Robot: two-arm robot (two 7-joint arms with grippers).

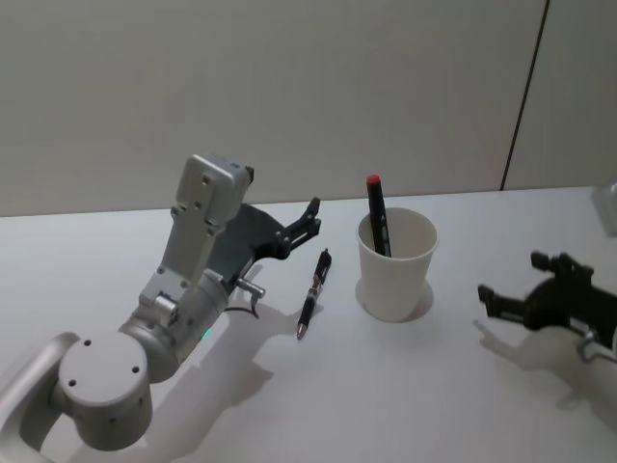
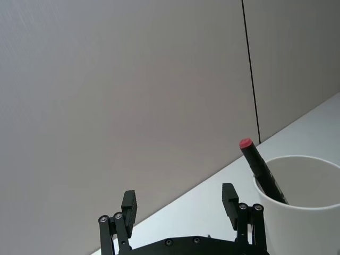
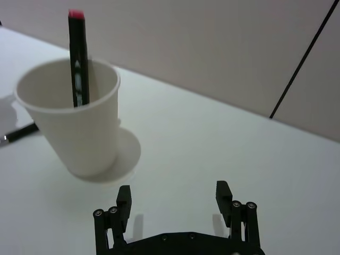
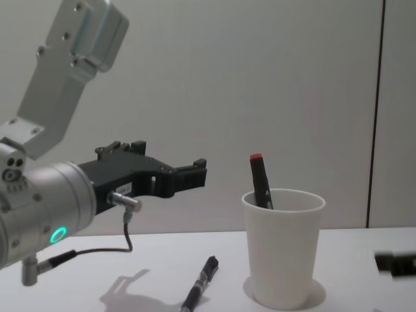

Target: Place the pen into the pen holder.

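A black pen lies flat on the white table, just left of the pen holder, a white paper cup. A black marker with a red cap stands leaning inside the cup. My left gripper hangs open and empty above the table, over the pen's far end and left of the cup. The left wrist view has the cup and marker beyond its open fingers. My right gripper is open and empty, low over the table right of the cup.
A plain wall with a dark vertical seam rises right behind the table's far edge. The pen and cup sit close together in the chest view, below the raised left gripper.
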